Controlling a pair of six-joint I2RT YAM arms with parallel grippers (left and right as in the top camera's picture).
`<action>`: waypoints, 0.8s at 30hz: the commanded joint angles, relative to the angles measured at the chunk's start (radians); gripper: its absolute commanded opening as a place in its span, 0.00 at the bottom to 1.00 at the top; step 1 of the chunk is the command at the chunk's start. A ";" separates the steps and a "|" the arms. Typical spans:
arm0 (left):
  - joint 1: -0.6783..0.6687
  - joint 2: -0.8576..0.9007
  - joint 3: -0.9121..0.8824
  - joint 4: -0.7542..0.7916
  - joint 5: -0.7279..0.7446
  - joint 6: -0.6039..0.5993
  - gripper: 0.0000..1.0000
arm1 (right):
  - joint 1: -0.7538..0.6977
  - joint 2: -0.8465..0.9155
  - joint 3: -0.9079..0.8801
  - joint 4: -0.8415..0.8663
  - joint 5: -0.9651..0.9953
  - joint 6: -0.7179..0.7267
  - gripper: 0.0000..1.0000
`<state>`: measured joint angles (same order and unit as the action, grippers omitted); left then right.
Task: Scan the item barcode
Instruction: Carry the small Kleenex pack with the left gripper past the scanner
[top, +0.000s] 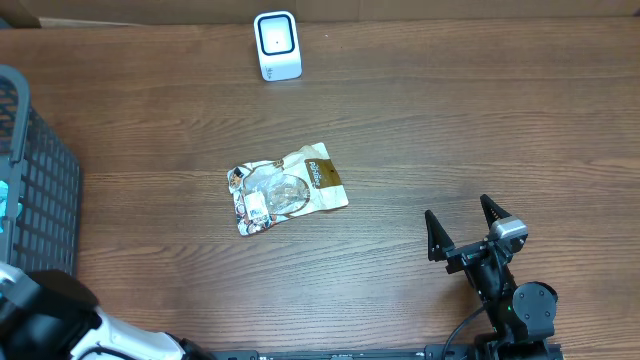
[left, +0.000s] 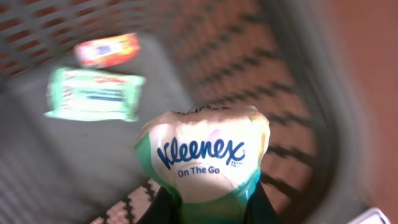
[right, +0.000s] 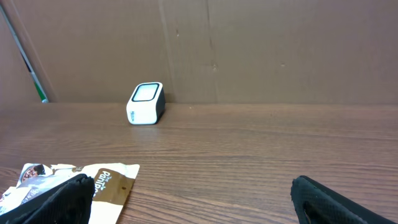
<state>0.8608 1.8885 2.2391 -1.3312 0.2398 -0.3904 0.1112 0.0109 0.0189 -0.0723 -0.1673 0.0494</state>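
Your left pincer (left: 209, 206) is pressed together on the lower end of a tissue pack (left: 208, 155), pinching it so the soft film bulges into a rounded pillow above the dark fingers. The pack is white shading to green, glossy, with blue lettering facing the wrist camera. No barcode shows on that side, so it is probably on the back or underneath. The pack hangs above the basket (top: 45, 195), a grey plastic one with a stiff open grid for walls. Below the pack lie a flat green and white packet (left: 93, 93) and a smaller orange packet (left: 107, 50), both blurred.

You seem to be at the pick-up step: the item is gripped but has not reached the scanner (top: 277, 45). That is a small white box with rounded corners and a dark-framed window, standing at the far edge of the worktop (top: 450, 120), well apart from the basket. The next move calls for carrying the pack across and turning the coded face toward the window. The grip is on soft wrapping, so go gently.

A crinkled brown and white snack pouch (top: 287, 187) lies flat in mid-worktop between basket and scanner. Your right pincer (top: 465, 228) is spread wide and empty, low over the wood-grain surface near the front edge
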 joint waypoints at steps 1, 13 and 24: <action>-0.107 -0.133 0.062 -0.053 0.071 0.063 0.04 | -0.004 -0.008 -0.011 0.003 0.009 0.002 1.00; -0.655 -0.159 0.003 -0.187 0.027 0.148 0.04 | -0.004 -0.008 -0.011 0.003 0.009 0.002 1.00; -1.023 0.006 -0.215 -0.066 -0.013 0.143 0.04 | -0.004 -0.008 -0.011 0.003 0.009 0.002 1.00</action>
<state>-0.0948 1.8355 2.0647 -1.4235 0.2386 -0.2653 0.1112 0.0109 0.0189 -0.0723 -0.1677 0.0498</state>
